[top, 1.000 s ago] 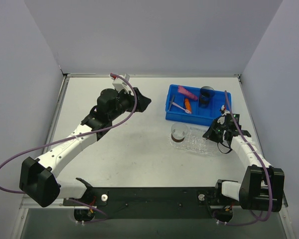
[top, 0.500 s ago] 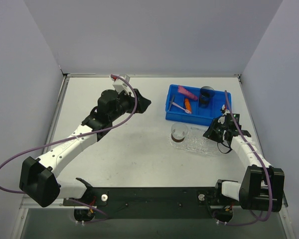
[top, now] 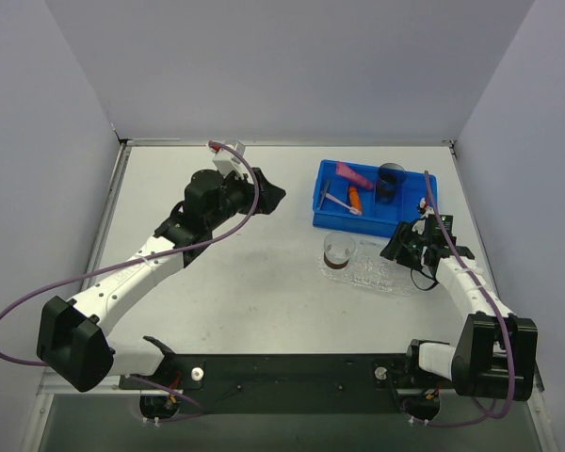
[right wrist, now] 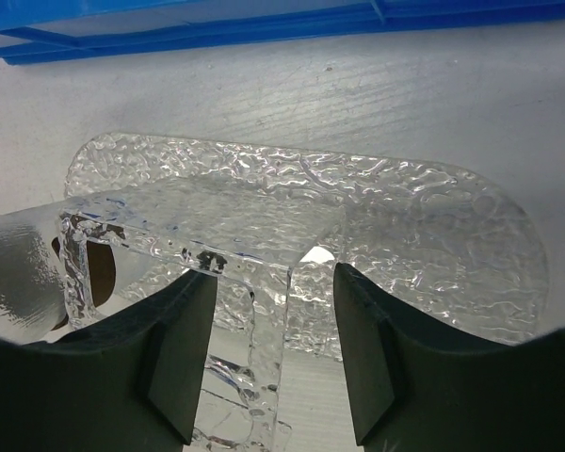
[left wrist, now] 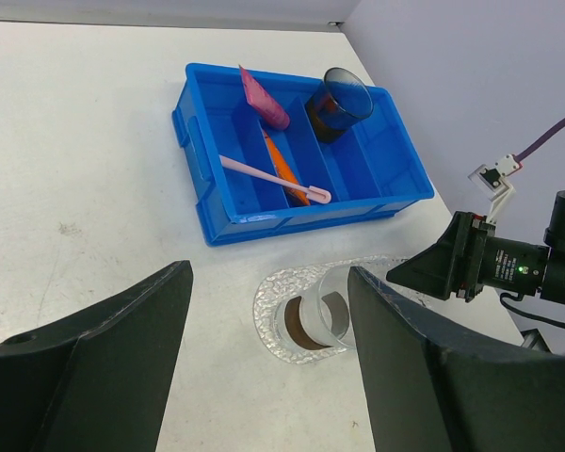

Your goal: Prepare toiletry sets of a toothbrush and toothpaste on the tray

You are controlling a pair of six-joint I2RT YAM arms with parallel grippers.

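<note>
No set is made yet: the toothbrush (left wrist: 273, 179), pink tube (left wrist: 264, 97) and orange tube (left wrist: 284, 169) all lie in the bin (left wrist: 395, 169). The tray (right wrist: 405, 235) sits on the desk (top: 245, 273) just beside the bin, carrying a cup (left wrist: 315, 315). The right gripper (right wrist: 275, 273) straddles its handle, spread. The left gripper (top: 275, 193) hangs spread and empty.

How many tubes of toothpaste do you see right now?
2. Both are in the blue bin: the pink tube leans at its far end, the orange tube lies mid-bin, crossing the toothbrush. None on the tray; none seems hidden.
</note>
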